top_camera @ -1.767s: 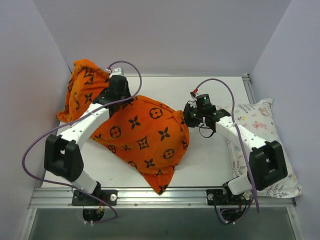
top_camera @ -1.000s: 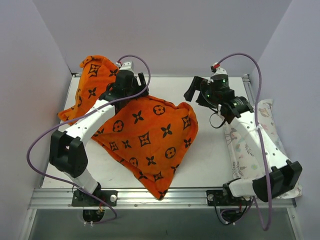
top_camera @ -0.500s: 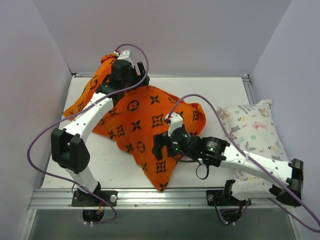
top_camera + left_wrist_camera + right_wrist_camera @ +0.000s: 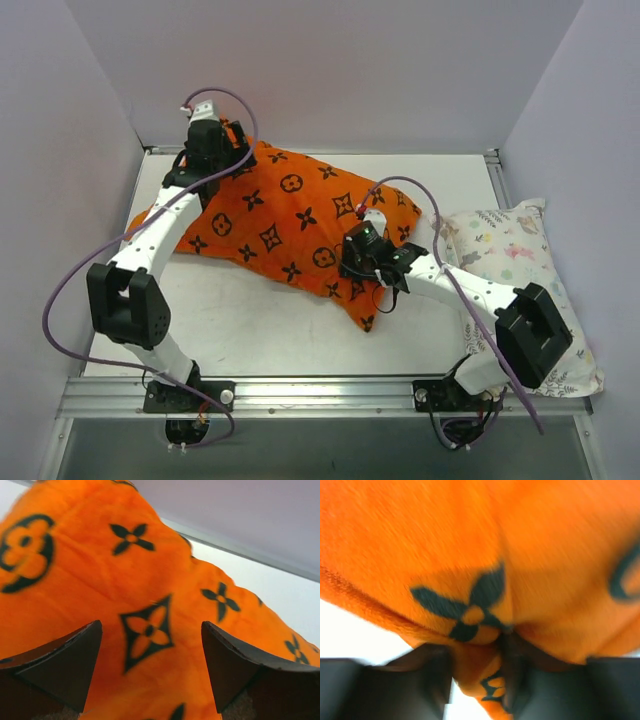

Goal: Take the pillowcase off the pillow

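Across the white table point(image 4: 250, 330), one plump, soft orange pillowcase point(image 4: 290, 215) with black motifs is lying diagonally. One rectangular printed pillow point(image 4: 510, 250) is sitting at the right edge. Of two grippers, the left gripper point(image 4: 218, 158) is gaping over the far corner, and the right gripper point(image 4: 352, 265) is pinching the near edge.

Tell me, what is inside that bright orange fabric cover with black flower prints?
The orange fabric cover looks plump, so something fills it, but cloth hides the filling in every view. The right gripper pinches a fold at its edge.
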Tool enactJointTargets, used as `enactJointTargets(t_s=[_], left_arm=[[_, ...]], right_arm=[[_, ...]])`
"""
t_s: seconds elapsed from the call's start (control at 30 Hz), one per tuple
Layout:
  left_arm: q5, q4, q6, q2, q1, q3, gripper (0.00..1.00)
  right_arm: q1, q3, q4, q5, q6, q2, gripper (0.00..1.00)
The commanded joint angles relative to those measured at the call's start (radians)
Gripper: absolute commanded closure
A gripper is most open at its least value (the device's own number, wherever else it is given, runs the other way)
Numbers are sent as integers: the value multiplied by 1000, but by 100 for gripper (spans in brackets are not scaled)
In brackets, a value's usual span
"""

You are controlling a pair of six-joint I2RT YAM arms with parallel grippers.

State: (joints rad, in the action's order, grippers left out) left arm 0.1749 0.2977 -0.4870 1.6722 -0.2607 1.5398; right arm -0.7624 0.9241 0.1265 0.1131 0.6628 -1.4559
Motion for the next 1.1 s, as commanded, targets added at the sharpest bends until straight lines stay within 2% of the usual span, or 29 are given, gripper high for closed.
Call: enactJointTargets(t_s=[0.0,0.03,0.07,0.1,0.13,0.2,0.27,0.37,0.47,0.63,0.67,0.7,0.77,0.8,0.93,1.0,1.07], left_arm=[[101,-2,-16,-89,34,-39,11],[127,10,-34,-95,41,-47,11],[167,42,-51,-104,63,-58,12],[170,52,-65,-118,77,-82,11],[169,60,-93,-129,87,-101,12],[169,64,-105,-150,110,-130,12],[198,89,-116,-163,118,-158,12],[228,124,-128,-183,139,-190,12],[238,142,-136,-210,181,-240,12],[132,166,-212,-216,215,-329,13],[94,162,-234,-236,215,-392,15],[77,159,-260,-250,215,-427,16],[19,89,-317,-308,213,-516,19],[-6,54,-331,-331,212,-605,26],[-121,-138,-401,-394,148,-765,42],[-121,-144,-406,-391,59,-771,50],[-109,-157,-418,-402,3,-785,53]], right_arm=[[60,-33,13,22,-5,40,71],[116,-40,24,20,-5,42,78],[153,-59,24,-18,-3,51,78],[193,-68,19,-47,0,49,79],[286,-76,1,-78,4,51,80],[357,-67,-17,-159,4,42,81],[415,-30,-19,-197,-6,-10,81],[463,94,7,-233,-25,-108,84],[485,234,64,-236,-60,-190,84],[517,415,128,-262,-80,-268,71],[518,439,139,-268,-83,-285,68],[518,458,150,-273,-97,-290,60],[508,475,171,-270,-111,-262,51],[499,475,174,-260,-120,-242,43],[344,487,228,-162,-239,-140,27],[267,463,225,-121,-282,-104,22],[143,426,168,-77,-365,-58,19]])
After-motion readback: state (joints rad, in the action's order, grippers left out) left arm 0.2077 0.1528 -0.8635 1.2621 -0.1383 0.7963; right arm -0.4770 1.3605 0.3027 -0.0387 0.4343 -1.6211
